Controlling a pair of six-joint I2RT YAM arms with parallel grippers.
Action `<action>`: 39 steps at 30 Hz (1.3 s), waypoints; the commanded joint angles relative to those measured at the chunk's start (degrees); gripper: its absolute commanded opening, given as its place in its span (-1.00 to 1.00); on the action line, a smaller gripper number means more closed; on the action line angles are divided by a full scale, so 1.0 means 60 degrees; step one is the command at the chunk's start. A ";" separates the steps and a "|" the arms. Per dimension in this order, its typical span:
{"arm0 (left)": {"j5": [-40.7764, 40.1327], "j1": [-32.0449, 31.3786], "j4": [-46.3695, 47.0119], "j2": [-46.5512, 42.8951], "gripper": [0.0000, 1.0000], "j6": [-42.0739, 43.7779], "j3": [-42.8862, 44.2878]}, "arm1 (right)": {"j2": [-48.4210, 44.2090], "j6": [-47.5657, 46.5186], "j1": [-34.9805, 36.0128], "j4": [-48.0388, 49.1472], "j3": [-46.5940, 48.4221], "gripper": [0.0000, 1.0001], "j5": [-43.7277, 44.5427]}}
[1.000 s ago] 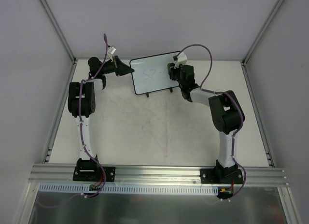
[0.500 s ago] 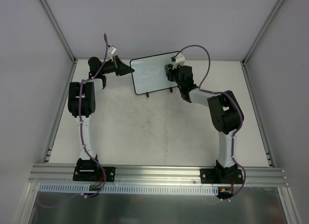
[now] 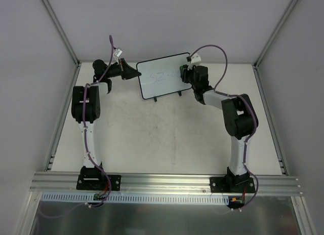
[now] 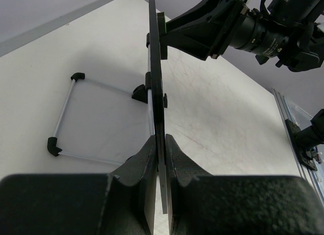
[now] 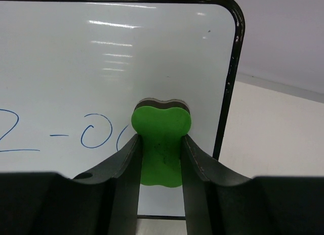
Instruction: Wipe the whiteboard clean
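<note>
My left hand [image 4: 158, 141] pinches the edge of the small black-framed white whiteboard [image 3: 161, 83], upright at the worktop's [image 3: 167, 139] far side. My right hand [image 5: 161, 140] pinches a green foam eraser [image 5: 161, 118] against its right end. Blue writing [image 5: 93, 137] remains, so most of the wiping looks undone.

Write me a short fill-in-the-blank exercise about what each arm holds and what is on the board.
1. The left fingers are shut on the whiteboard; the right fingers are shut on a ____ eraser.
2. The writing on the whiteboard is ____ in colour.
3. Seen from the top camera, the eraser is at the whiteboard's ____ end.

Missing words: green; blue; right.
</note>
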 commanded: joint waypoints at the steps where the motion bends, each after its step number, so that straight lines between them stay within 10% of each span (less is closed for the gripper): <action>1: 0.0679 -0.0092 0.0593 -0.0011 -1.00 0.0252 0.0364 | 0.0216 -0.0347 0.0233 -0.0523 0.0515 -0.99 0.0002; 21: 0.0738 -0.0122 0.0549 -0.0011 -1.00 0.0296 0.0364 | 0.0524 -0.1169 0.1698 -0.3015 0.1921 -0.99 -0.0642; 39: 0.0943 -0.0136 0.0534 -0.0055 -1.00 0.0296 0.0349 | 0.0787 -0.0714 0.0528 -0.4904 0.3195 -0.99 0.0677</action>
